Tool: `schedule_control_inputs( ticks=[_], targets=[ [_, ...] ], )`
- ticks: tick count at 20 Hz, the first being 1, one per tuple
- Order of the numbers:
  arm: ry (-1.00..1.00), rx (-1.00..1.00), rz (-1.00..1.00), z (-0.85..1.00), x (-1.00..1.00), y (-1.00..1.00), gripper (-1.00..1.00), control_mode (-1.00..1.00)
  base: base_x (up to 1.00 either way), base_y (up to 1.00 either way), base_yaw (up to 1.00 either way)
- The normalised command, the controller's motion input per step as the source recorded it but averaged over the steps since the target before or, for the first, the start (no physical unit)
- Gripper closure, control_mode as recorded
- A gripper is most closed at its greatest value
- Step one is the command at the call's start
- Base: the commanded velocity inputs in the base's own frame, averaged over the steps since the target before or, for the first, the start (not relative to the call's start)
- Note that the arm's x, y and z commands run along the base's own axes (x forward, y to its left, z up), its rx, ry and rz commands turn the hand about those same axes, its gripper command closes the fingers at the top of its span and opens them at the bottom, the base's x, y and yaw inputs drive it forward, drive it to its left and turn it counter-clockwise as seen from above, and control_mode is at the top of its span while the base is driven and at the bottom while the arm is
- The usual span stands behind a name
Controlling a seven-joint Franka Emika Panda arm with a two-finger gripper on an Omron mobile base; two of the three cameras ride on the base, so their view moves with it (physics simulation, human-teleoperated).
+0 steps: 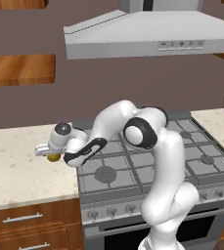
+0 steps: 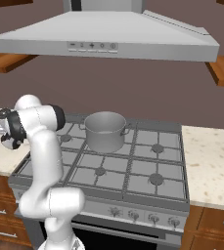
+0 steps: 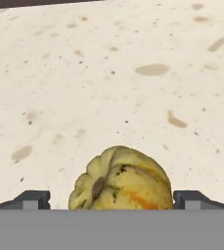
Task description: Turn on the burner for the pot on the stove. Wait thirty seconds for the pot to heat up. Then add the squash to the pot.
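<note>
Low in the hand view, ribbed yellow-olive squash on speckled cream counter, between spread gripper tips; right base view adds brushed-metal pot on grated stove.

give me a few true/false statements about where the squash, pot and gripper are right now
1. The squash lies on the speckled counter, not in the pot. True.
2. The gripper is shut tight on the squash. False: its fingertips stand apart, one on each side of the squash, with gaps showing.
3. The pot stands on a back burner of the stove. True.
4. The pot has a lid on it. False: its top is open and the inside wall shows.
5. The arm reaches over the pot. False: it reaches out over the counter at the stove's left.
</note>
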Motion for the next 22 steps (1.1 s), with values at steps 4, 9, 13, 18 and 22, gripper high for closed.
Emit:
schedule_control_inputs(
  ticks=[4,9,13,18,22],
  targets=[
    [0.0,-0.03,0.0,-0.14,0.09,0.04,-1.0,-1.0,0.0,0.0,0.0],
    [0.0,-0.04,0.0,-0.15,0.0,0.0,1.0,-1.0,0.0,0.0,0.0],
    [0.0,0.0,0.0,0.0,0.0,0.0,1.0,-1.0,0.0,0.0,0.0],
    [-0.01,0.0,0.0,0.0,0.0,0.0,1.0,-1.0,0.0,0.0,0.0],
    [-0.29,0.01,0.0,0.63,-0.08,0.0,1.0,-1.0,0.0,0.0,0.0]
  ],
)
